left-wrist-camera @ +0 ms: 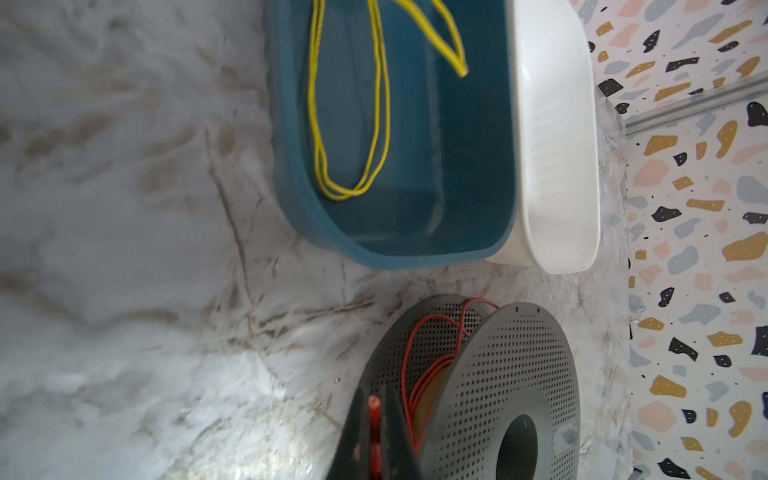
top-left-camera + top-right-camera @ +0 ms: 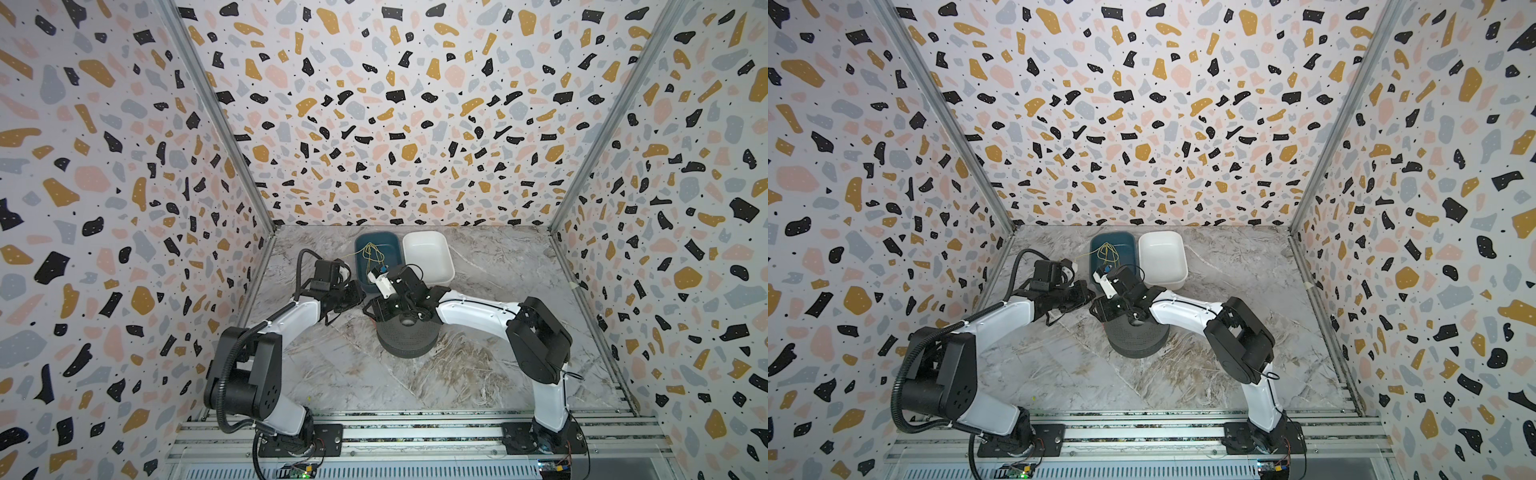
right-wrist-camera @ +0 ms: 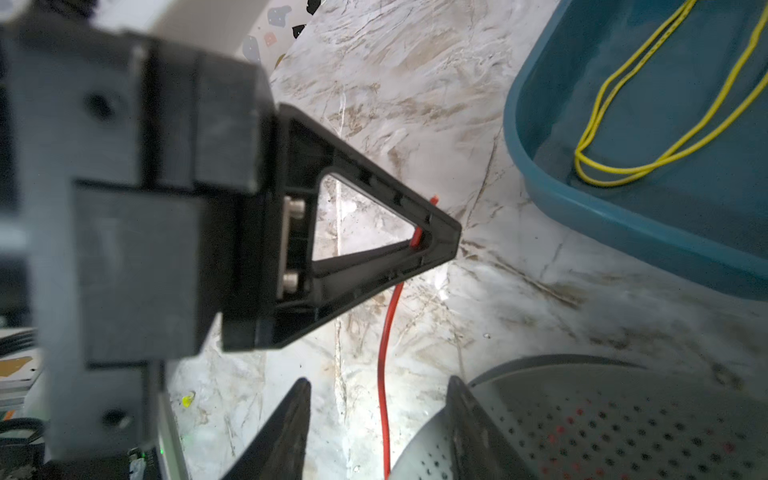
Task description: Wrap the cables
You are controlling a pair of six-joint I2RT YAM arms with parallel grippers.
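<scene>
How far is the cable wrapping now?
Done: a few loose turns of the red cable sit on the grey spool. In hand: the left gripper pinches the free end; the right gripper stands open near the strand. Left: that slack strand is not yet wound.

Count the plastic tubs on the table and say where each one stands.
2. The teal tub stands at the back of the table, holding a yellow wire; the white tub stands right beside it, to its right in both top views. None seems hidden.
</scene>
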